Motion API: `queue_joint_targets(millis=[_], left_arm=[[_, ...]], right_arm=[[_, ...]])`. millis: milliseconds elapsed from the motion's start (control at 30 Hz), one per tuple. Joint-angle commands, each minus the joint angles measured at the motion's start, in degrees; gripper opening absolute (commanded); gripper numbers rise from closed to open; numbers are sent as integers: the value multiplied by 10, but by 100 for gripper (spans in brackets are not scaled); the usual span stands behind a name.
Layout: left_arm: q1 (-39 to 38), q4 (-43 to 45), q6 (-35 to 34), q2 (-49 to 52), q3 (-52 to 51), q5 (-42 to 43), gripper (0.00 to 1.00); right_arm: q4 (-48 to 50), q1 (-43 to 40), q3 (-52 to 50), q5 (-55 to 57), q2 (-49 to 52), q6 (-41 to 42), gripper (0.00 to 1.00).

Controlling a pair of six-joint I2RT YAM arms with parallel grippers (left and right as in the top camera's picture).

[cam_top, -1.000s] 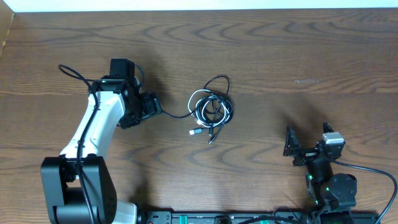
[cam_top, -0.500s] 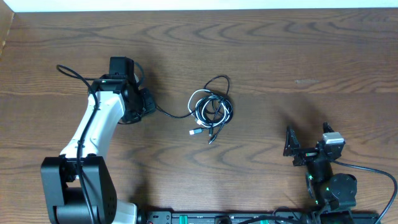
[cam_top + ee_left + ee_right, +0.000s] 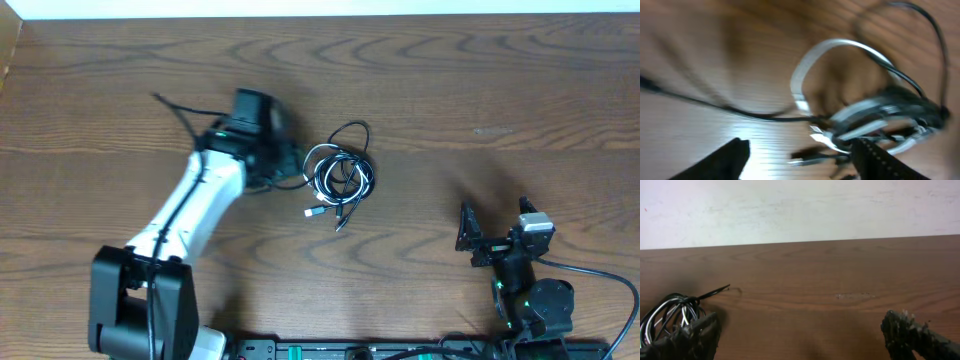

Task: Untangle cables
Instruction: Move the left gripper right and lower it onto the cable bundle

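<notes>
The cables point(image 3: 340, 175) lie in one tangled bundle of black and white loops at the table's middle, with plug ends point(image 3: 315, 212) sticking out at the front. My left gripper point(image 3: 280, 165) is just left of the bundle. In the blurred left wrist view the gripper point(image 3: 805, 167) is open, its fingers point(image 3: 732, 157) either side of a loose plug, with the white loop point(image 3: 805, 65) and black strands point(image 3: 920, 107) just ahead. A black strand point(image 3: 715, 104) trails off left. My right gripper point(image 3: 497, 235) stands open at the front right, holding nothing; the right wrist view shows the bundle point(image 3: 670, 311) far left.
The table's far edge meets a white wall point(image 3: 800, 210). The arm's own thicker black wire point(image 3: 180, 108) loops off behind the left wrist. Bare wood point(image 3: 480, 130) lies between the bundle and the right gripper.
My left arm has swung right, from well left of the bundle to right beside it. The bundle and the right arm have not moved.
</notes>
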Motion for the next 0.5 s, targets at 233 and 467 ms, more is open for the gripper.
queue_joint_targets(millis=[233,467], left_arm=[[-112,41,-17,5,-3,-11,73],[-136,92,-23,5,-3,-148,73]], right_arm=[[-2,2,0,1,1,4,99],[-2,2,0,1,1,4,99]])
